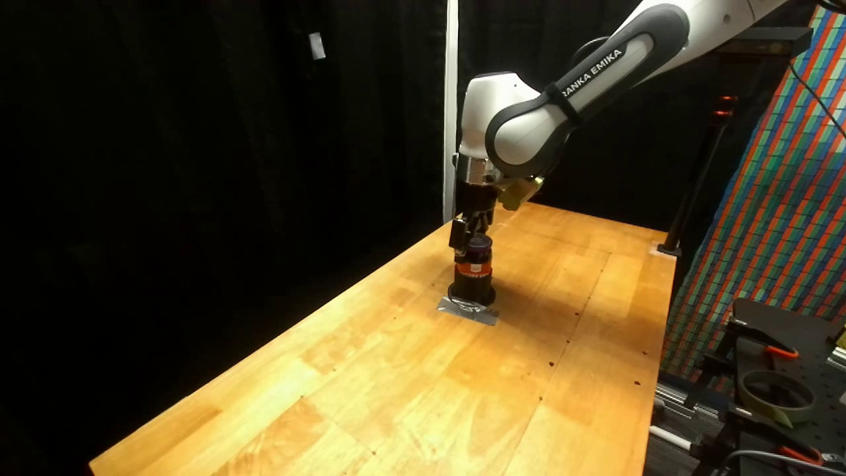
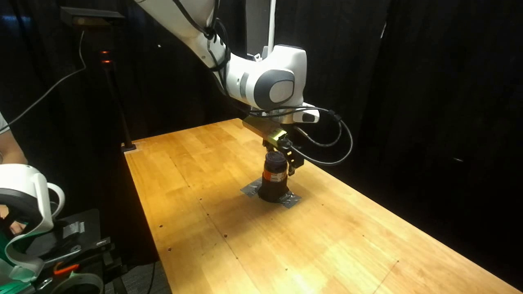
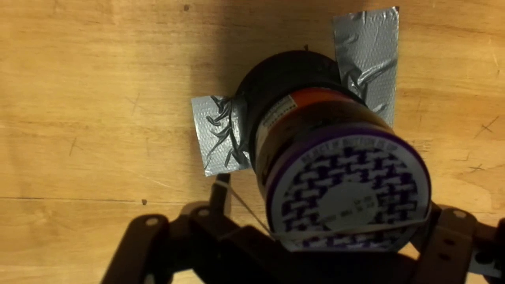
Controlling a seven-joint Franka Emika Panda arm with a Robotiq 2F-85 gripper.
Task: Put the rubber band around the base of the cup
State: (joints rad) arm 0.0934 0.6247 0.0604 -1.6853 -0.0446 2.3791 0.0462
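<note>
The cup (image 3: 343, 169) stands upright on the worktop (image 2: 339, 228), its foot meeting a dark flared base (image 2: 273, 192) held by strips of grey tape (image 3: 367, 43); whether it sits in or on that base cannot be told. In the wrist view the lid (image 3: 349, 199) covers the near part of the base. The jaws are spread wide, to either side of the cup: one tip is plain to see, the other is hidden behind the lid. A thin, pale rubber band (image 3: 355, 229) runs from the visible tip, bends at the lid's edge and crosses before the lid towards the hidden tip; its far end is out of sight. In both exterior views the band is too fine to make out and the arm (image 1: 529, 135) is cut off at the top. A person (image 2: 10, 149) is cropped, partly behind a white object (image 2: 18, 173).
</note>
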